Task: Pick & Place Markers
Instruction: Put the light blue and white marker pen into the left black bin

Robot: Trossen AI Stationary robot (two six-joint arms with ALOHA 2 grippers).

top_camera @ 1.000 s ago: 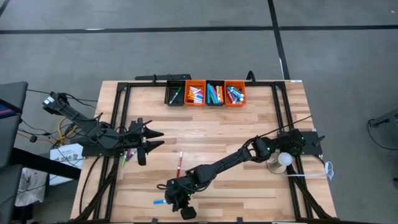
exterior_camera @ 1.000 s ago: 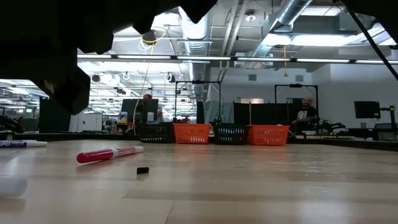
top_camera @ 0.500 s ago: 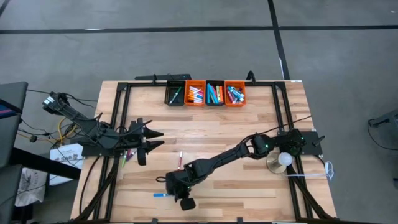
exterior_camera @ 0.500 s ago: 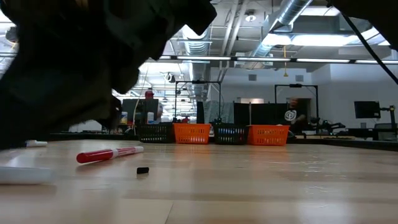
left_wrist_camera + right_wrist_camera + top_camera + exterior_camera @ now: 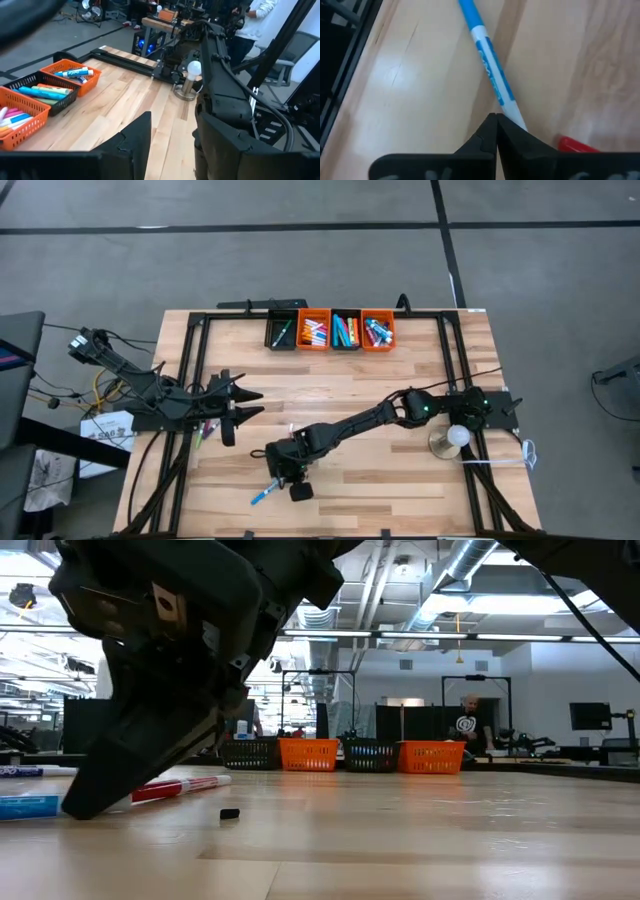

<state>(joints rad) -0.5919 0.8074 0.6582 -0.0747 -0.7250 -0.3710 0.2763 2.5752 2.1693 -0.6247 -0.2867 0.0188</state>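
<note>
High view: right gripper (image 5: 274,477) closed beside blue marker (image 5: 262,495), near front edge.

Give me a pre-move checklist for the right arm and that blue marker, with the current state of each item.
1. Right claw shut on the blue marker: ok, the fingers meet on its white end.
2. Marker lifted off the table: cannot tell.
3. Red marker out of the grip: ok, it lies apart on the wood.
4. Left claw clear of the path: ok, parked open at the table's left side.
5. Bins at the far edge ready: ok, all four already hold markers.
</note>
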